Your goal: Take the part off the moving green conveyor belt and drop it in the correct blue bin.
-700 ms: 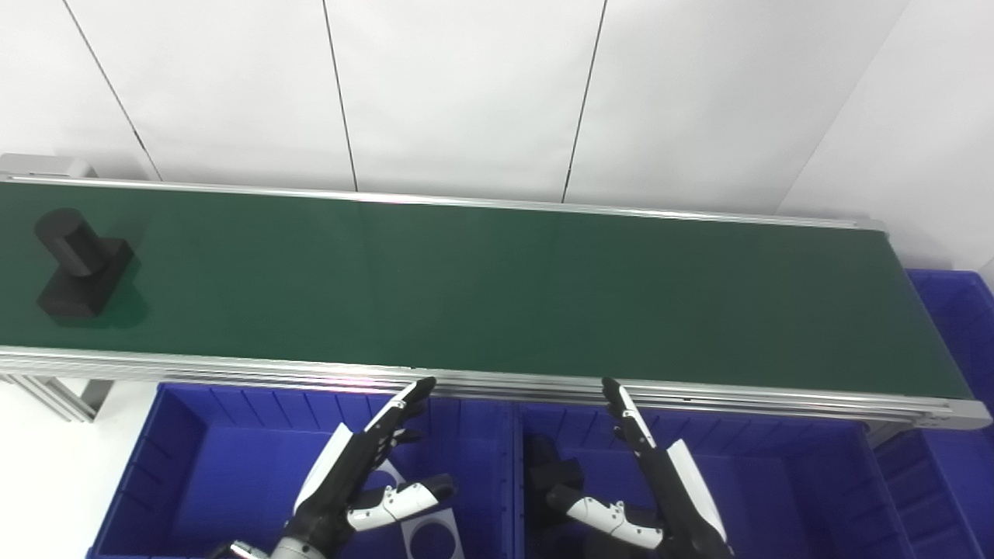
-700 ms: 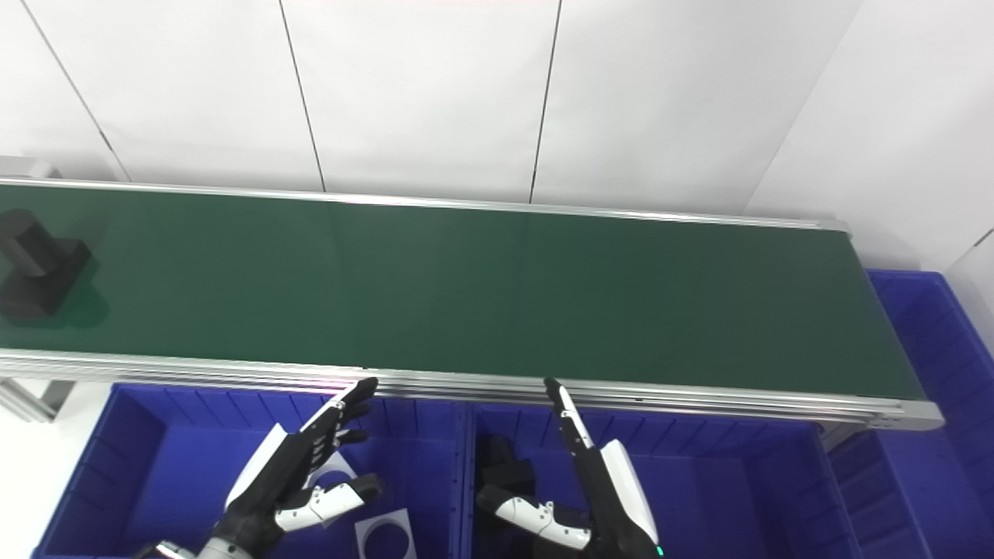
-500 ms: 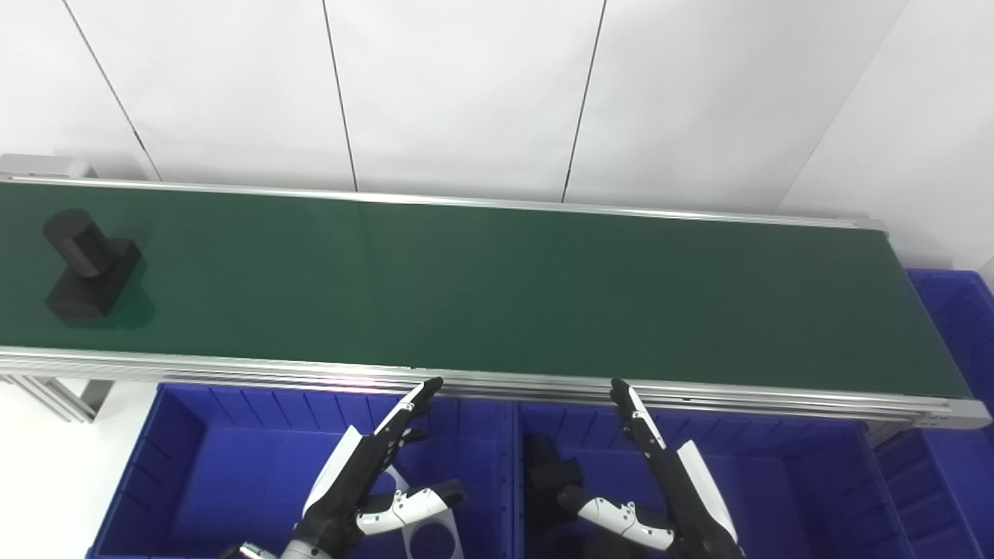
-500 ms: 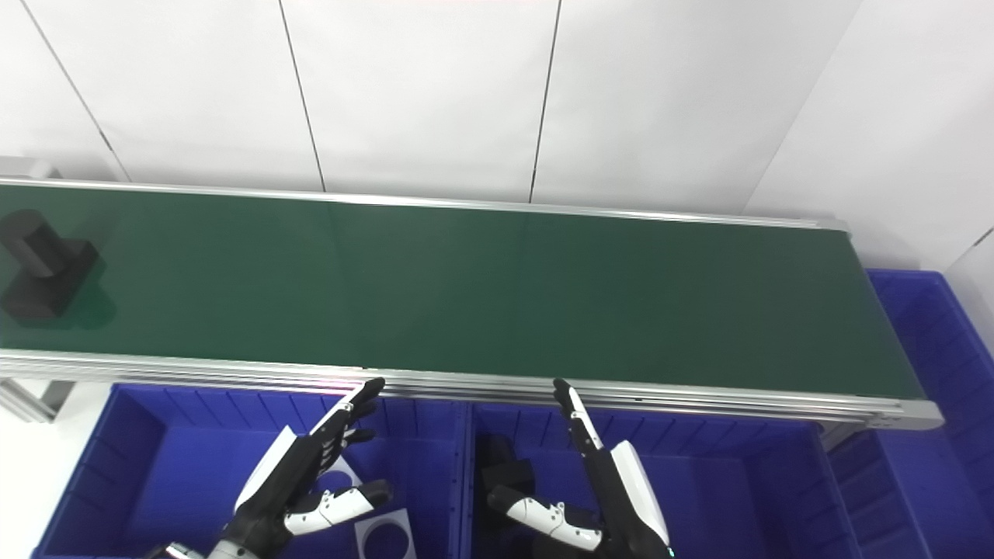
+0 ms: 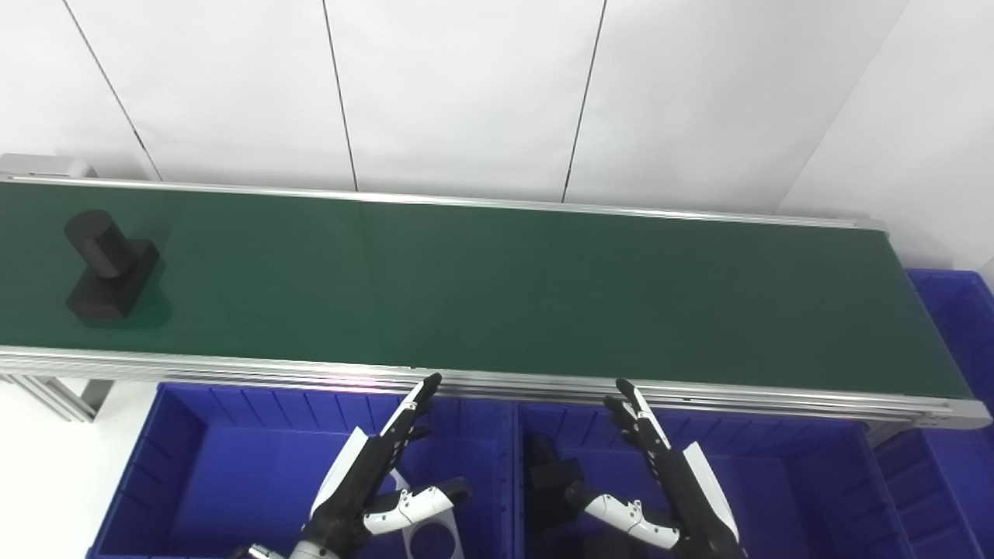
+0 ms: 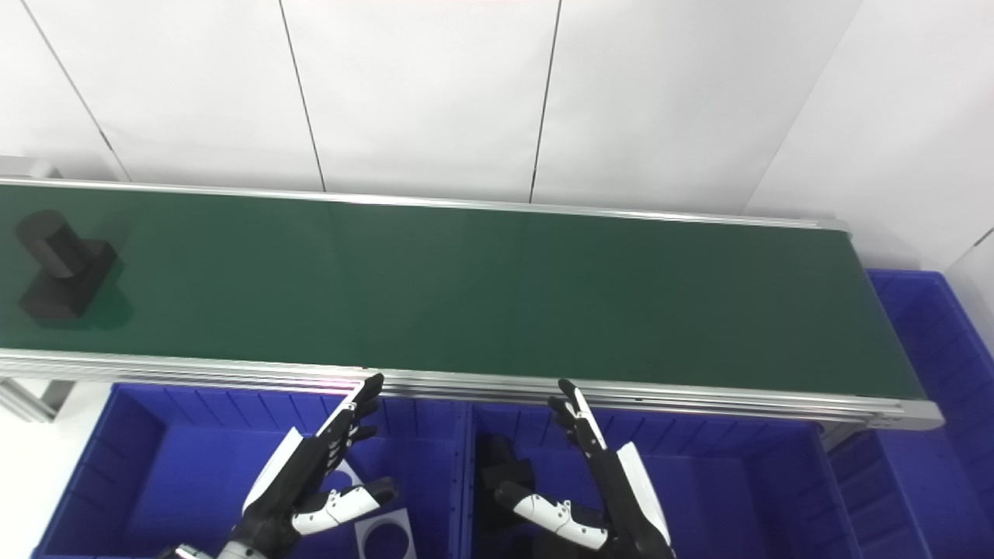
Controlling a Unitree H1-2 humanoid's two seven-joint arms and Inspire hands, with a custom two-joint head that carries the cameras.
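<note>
A black part, a short cylinder on a square base, rides the green conveyor belt at its far left end. My left hand hovers open over the left blue bin, fingers stretched toward the belt's near rail. Over the middle blue bin my right hand is open too, holding nothing. Both hands stay below the belt, far to the right of the part.
The left bin holds a flat white plate with a round hole. A black part lies in the middle bin beside my right hand. Another blue bin stands past the belt's right end. A white wall backs the belt.
The black part has ridden the belt a little to the right. Both hands have drifted slightly rightward and lower, still open.
</note>
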